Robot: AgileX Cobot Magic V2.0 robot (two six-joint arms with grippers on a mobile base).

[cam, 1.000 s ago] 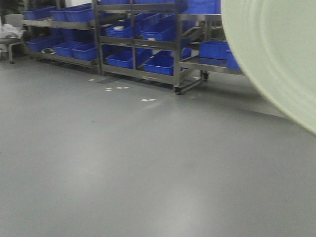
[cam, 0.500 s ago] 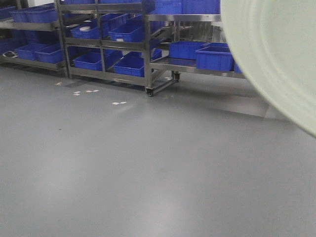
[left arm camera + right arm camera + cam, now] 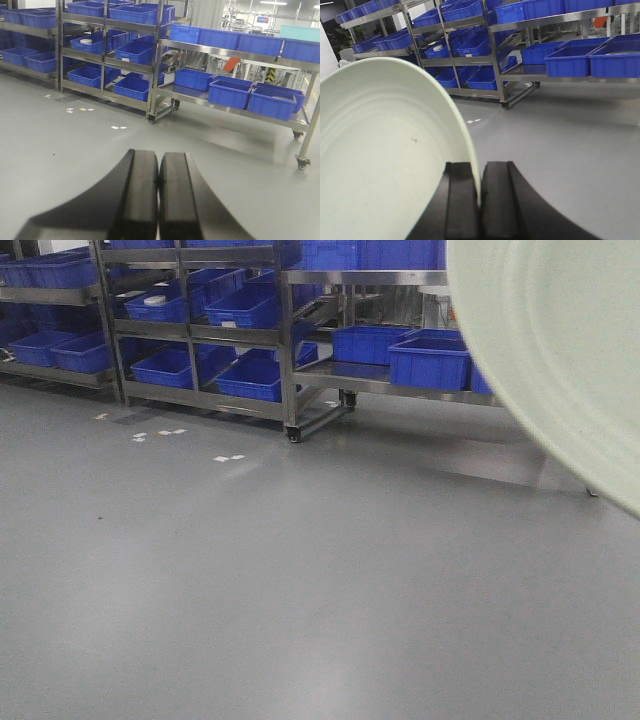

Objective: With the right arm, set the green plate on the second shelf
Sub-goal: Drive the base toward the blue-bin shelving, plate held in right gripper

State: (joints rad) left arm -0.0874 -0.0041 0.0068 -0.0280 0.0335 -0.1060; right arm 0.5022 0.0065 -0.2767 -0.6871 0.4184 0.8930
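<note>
Clamping the green plate [image 3: 380,150] is the right end effector [image 3: 480,172]; left end effector [image 3: 159,162] pressed together.

The left end effector [image 3: 159,160] and right end effector [image 3: 480,172] each show 2 broad, matte black fingers [image 3: 142,195] flaring rearward.

Dim, bluish front view with soft glare on the floor [image 3: 330,660]; the close green plate [image 3: 560,340] blurs.
</note>
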